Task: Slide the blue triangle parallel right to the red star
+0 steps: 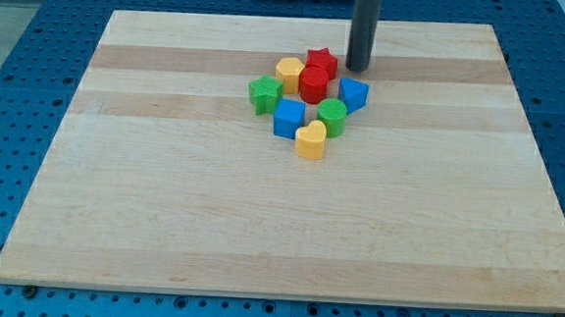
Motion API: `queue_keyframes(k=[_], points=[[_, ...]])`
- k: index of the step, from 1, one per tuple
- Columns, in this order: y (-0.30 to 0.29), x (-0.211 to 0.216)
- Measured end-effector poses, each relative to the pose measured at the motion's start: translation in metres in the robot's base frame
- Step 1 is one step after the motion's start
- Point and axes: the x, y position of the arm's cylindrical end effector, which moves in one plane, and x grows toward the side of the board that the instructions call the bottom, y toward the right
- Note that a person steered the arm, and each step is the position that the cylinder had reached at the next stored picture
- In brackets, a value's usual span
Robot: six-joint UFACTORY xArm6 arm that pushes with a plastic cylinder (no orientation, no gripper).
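My tip [356, 68] sits near the bench's [161, 220] top edge — just right of the red star [321, 60], above the blue triangle [353, 94]; no jaws, no containers.

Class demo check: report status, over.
My tip just above blue triangle, right of red star. Apart. Red cylinder crowds triangle's left.

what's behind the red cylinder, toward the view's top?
The red star, touching the red cylinder, which covers its lower part. My tip stands right of the star.
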Motion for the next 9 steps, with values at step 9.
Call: queue_keyframes(k=[9], points=[[-0.031, 0.068]])
